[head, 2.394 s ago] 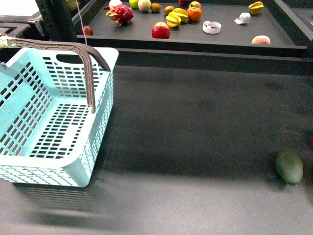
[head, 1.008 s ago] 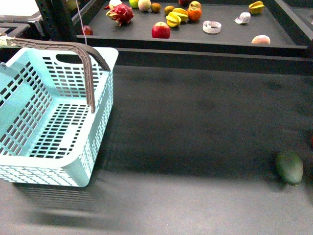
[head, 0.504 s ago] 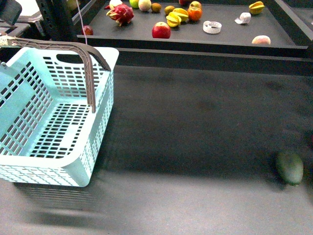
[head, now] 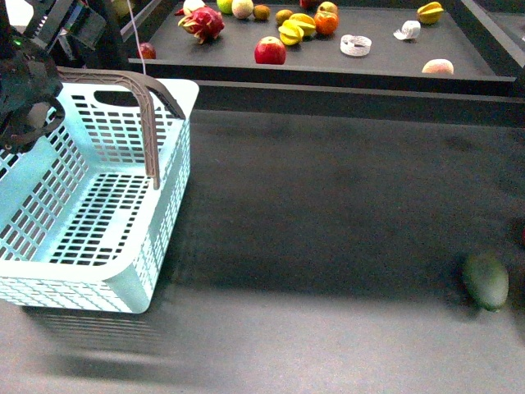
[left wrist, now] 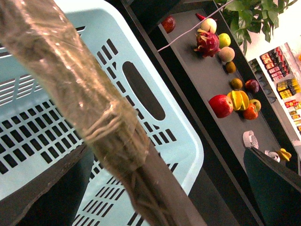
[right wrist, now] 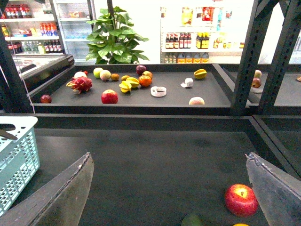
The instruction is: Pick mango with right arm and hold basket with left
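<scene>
The pale aqua basket [head: 98, 205] stands at the left with its grey-brown handle [head: 148, 107] raised. My black left arm [head: 29, 82] hangs over the basket's far left corner. In the left wrist view the left gripper [left wrist: 168, 148] is open, its fingers [left wrist: 273, 188] on either side of the tape-wrapped handle [left wrist: 94, 108] without closing on it. My right gripper [right wrist: 169, 160] is open and empty above the dark table. An orange-yellow sliver [right wrist: 240, 224] at the frame's lower edge may be the mango. The front view shows no mango.
A dark green oval fruit [head: 485, 281] lies at the front right, and a red apple [right wrist: 241, 199] is near it. The raised back shelf [head: 328, 61] holds a dragon fruit [head: 203, 23], an apple [head: 270, 51], star fruits [head: 293, 31] and other fruit.
My left arm has come into the front view at the top left and now sits over the basket's handle. The basket and the green fruit have not moved.
</scene>
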Robot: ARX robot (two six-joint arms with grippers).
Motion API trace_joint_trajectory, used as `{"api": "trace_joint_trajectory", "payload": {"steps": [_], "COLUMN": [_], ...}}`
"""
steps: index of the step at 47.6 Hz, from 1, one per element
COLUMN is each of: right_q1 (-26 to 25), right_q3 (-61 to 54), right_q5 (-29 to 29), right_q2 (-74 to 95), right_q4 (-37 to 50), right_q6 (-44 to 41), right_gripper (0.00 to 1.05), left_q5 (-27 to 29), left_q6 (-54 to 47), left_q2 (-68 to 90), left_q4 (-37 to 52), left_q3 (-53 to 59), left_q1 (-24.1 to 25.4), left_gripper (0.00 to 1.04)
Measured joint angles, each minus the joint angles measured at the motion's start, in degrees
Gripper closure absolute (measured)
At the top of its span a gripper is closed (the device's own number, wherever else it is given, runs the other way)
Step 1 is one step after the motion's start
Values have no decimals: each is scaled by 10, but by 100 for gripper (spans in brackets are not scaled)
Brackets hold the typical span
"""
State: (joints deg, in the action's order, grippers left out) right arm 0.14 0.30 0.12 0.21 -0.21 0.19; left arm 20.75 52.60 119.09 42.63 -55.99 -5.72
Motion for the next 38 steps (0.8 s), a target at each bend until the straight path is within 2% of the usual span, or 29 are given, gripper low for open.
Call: {"api": "trace_joint_trajectory", "payload": {"steps": [6, 20, 28, 33, 38], "right_q1": [0, 0, 0, 0, 0], "right_q3": [0, 0, 0, 0, 0], "right_q5": [0, 0, 0, 0, 0], "right_q2": [0, 0, 0, 0, 0], "right_q4": [0, 0, 0, 0, 0], "right_q6": [0, 0, 0, 0, 0], "right_gripper": [8, 8, 8, 8, 8], "left_q5": [-5, -25, -48, -54, -61], "left_q6": [-3, -5, 22, 13, -7], "left_q2": [26, 54, 56, 54, 45], "left_q4": [-10, -31, -54, -65, -67], "left_q3": [-43, -82, -98, -99, -93], "left_q1": [0, 5, 4, 0, -3], "left_gripper": [8, 59, 84, 96, 96]}}
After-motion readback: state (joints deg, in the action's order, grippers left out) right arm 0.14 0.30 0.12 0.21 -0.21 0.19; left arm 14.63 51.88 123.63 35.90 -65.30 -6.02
